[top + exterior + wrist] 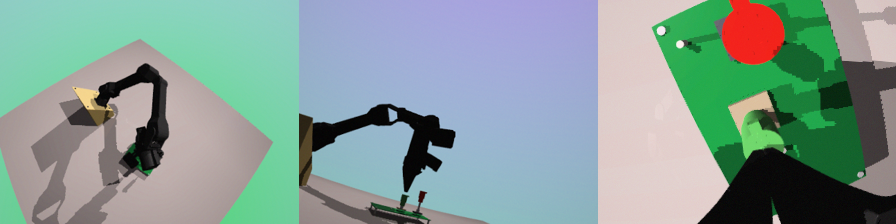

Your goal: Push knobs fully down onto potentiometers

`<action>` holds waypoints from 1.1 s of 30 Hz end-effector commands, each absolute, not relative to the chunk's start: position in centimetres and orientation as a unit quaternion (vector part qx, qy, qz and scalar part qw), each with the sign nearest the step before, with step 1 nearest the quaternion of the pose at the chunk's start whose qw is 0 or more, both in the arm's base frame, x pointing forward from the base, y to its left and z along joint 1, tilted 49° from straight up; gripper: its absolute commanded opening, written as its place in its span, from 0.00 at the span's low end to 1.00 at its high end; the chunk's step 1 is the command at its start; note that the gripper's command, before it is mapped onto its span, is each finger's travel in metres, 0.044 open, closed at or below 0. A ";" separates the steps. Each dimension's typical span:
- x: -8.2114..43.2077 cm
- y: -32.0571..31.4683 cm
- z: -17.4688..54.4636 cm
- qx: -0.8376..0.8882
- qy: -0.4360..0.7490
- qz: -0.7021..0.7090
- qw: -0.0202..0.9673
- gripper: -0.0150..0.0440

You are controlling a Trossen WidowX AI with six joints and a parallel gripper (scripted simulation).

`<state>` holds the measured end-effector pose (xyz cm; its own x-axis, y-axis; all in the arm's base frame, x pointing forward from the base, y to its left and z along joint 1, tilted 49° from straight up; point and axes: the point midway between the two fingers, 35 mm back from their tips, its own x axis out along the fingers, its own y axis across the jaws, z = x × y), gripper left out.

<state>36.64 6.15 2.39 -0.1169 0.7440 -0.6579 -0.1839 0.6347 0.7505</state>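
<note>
The green circuit board [149, 171] [380, 207] [693, 82] stands on short legs. The green knob [404, 200] [763, 140] is on its shaft, with a short piece of shaft showing below it in the exterior view. Its beige potentiometer [748, 106] shows in the wrist view. The red knob [421, 196] [753, 35] stands higher, with a longer bare shaft beneath it. My gripper [406, 191] [763, 159] is shut and empty, its tips just above the green knob with a small gap. In the top view the arm hides both knobs and the fingertips.
The tan wedge-shaped mount [84, 98] [305, 148] holds the arm's base, at the upper left of the top view. The red knob stands close beside the green one. White pins [661, 31] [861, 174] show at board corners. Arm shadows cross the board and the table [207, 145].
</note>
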 end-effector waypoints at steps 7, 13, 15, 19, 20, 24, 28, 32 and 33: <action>36.6 6.2 2.4 0.215 0.650 0.369 0.629 0.57; 37.5 4.5 2.7 0.212 0.651 0.333 0.648 0.39; 37.6 4.3 2.7 0.225 0.658 0.316 0.645 0.30; 37.9 4.2 2.9 0.266 0.677 0.275 0.629 0.25; 37.9 4.2 2.9 0.277 0.682 0.263 0.624 0.25; 38.2 4.2 3.0 0.320 0.699 0.217 0.602 0.25; 38.4 4.2 3.2 0.361 0.713 0.169 0.577 0.25; 38.6 4.1 3.3 0.401 0.723 0.120 0.549 0.25; 38.7 4.1 3.4 0.410 0.725 0.108 0.542 0.25</action>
<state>38.49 4.19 3.38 -0.0712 0.7113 -0.6992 0.3720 0.6694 0.6430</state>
